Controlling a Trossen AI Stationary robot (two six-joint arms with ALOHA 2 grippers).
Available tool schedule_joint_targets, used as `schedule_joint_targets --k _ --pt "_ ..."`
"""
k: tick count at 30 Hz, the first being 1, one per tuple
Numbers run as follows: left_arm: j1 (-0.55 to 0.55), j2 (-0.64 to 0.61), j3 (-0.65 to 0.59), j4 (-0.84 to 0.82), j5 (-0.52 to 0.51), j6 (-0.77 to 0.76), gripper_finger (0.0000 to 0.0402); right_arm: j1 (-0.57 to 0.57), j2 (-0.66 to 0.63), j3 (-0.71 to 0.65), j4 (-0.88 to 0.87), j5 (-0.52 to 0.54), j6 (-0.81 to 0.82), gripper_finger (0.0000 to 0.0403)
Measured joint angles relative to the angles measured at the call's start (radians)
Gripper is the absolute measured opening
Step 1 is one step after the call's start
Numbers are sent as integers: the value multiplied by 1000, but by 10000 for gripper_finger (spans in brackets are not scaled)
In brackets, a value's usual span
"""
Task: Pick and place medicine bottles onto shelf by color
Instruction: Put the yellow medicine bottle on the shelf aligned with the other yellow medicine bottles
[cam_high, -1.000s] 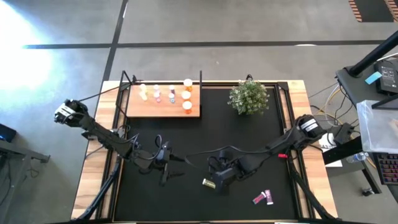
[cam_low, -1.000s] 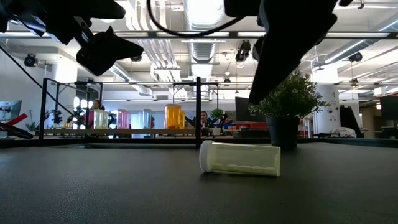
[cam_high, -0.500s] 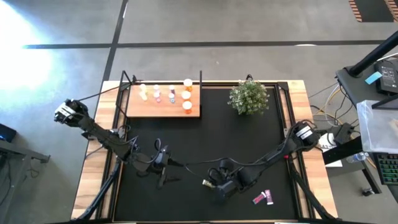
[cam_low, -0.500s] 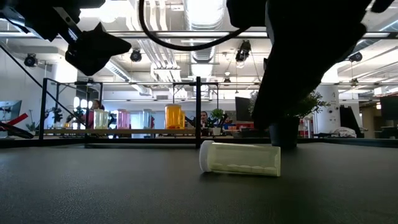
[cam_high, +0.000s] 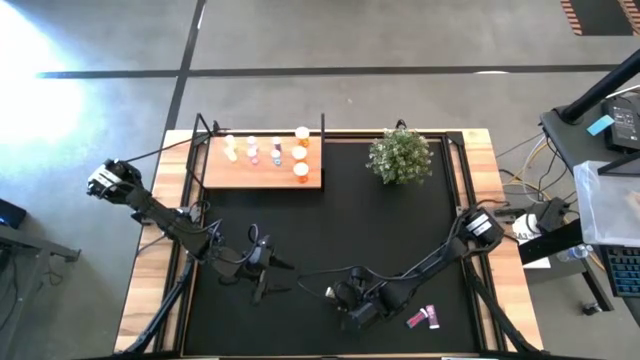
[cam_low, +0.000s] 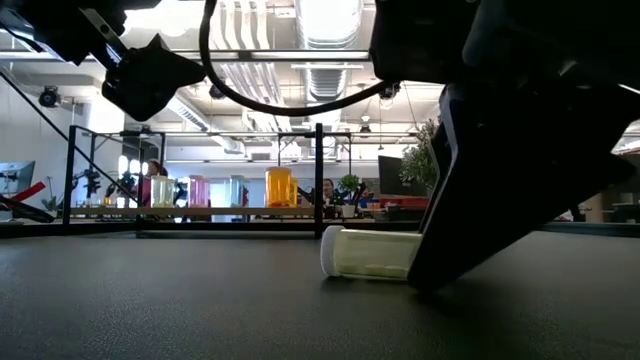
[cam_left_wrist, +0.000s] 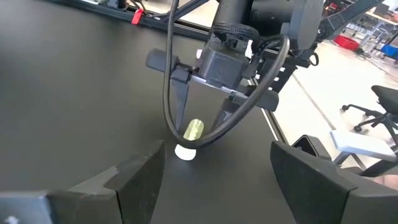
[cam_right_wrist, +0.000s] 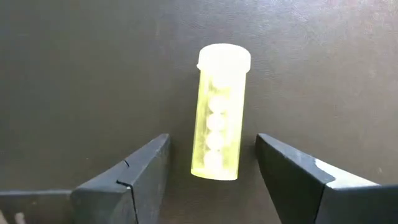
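A yellow medicine bottle (cam_right_wrist: 219, 112) is seen lying on its side on the black mat (cam_high: 330, 215), near the mat's front edge and slightly right of its middle; in the low view (cam_low: 372, 254) its long axis runs level across the picture, the white cap (cam_low: 331, 251) pointing to the picture's left. Through its translucent wall a row of pale round pills is made out, lined up along the axis; no label or writing can be read on it. The right gripper (cam_right_wrist: 211, 168) is lowered over this bottle, its fingers (cam_right_wrist: 135, 168) spread apart with the bottle's base end between them — a gap is left on each side, so nothing is clamped. The left gripper (cam_high: 262, 262) is held above the mat toward the front left, its jaws wide apart and empty. On the light-wood shelf (cam_high: 235, 172), set at the mat's rear-left corner, several small bottles are stood upright: three orange ones (cam_low: 279, 187), a pink one (cam_low: 199, 191) and paler ones (cam_low: 162, 190) — their contents cannot be made out. Two pink bottles are lying near the mat's front-right corner, and a potted green plant (cam_high: 400, 156) is placed by the rear edge.
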Motion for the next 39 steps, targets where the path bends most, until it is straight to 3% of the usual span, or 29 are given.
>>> schedule_joint_targets --k 5,18,26,29,34,39 --pt "0 0 0 0 1 0 274 1 4 1 6 8 -7 205" --pt "1 0 -4 -19 1 0 274 2 -15 -2 -8 19 -18 91" --pt "1 0 -1 -16 -23 1 274 -4 -110 -2 -20 26 -117 106" --pt "2 0 2 -13 -88 11 274 -9 -180 -2 -50 96 -176 112" --pt "3 0 9 -4 -104 167 274 -21 -283 -4 -106 229 -281 99" --pt "3 0 22 84 -120 449 274 -36 -343 -9 -80 283 -418 94"
